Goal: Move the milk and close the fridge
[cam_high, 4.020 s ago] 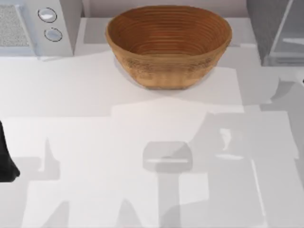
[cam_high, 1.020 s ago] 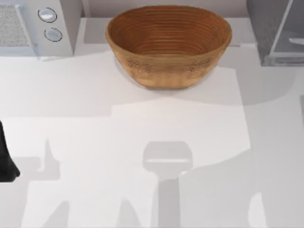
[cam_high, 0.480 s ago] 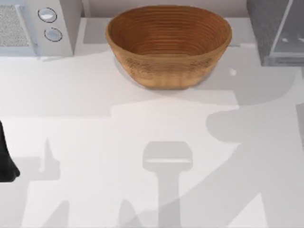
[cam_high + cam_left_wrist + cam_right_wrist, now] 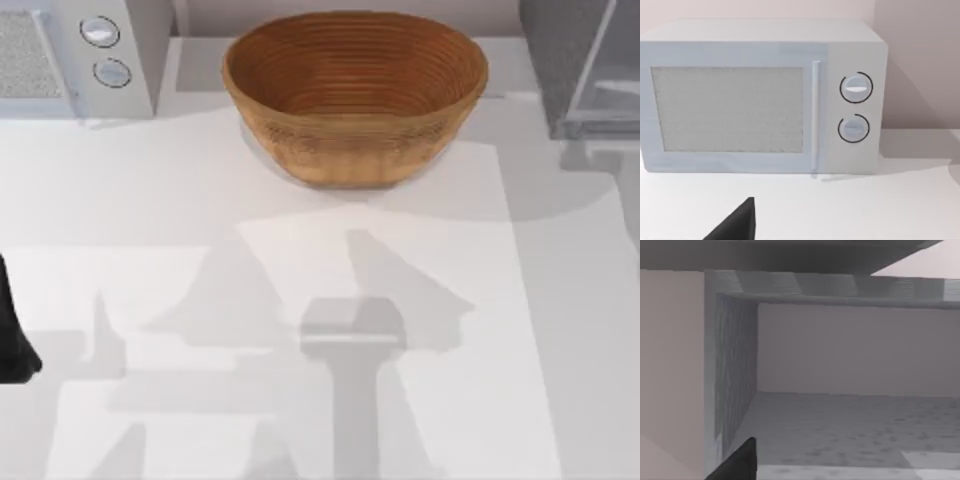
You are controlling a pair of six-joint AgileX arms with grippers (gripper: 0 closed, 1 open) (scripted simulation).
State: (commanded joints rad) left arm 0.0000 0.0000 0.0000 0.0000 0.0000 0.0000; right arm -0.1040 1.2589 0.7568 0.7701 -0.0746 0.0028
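Dark grey, a tip of the right pincer (image 4: 738, 463) shows in the right wrist view, close before the open front of the fridge (image 4: 735, 380); if this pincer is wide or narrow, I cannot tell. The fridge cavity opens toward it, with a speckled wall and a speckled floor visible all over.

In the top view the fridge (image 4: 560, 50) stands at the 1 o'clock corner of the surface (image 4: 150, 200). Its speckled side faces 9 o'clock, and the pale glassy door panel (image 4: 610, 70) runs slanted from 12 toward 7 o'clock.

The left pincer (image 4: 737, 225) hangs before the white microwave (image 4: 740, 100), apart from it; its state I cannot tell. The left arm (image 4: 10, 340) waits at the 9 o'clock edge.

Compared with half a second ago, the wide shadow toward 4 o'clock is gone and pointed shadows (image 4: 400, 290) now lie in the middle. Fridge, microwave (image 4: 130, 60) and basket (image 4: 350, 150) kept their places.

The basket sits at 12 o'clock, long axis from 9 to 3 o'clock, its woven far inner wall visible, its bottom mostly hidden.
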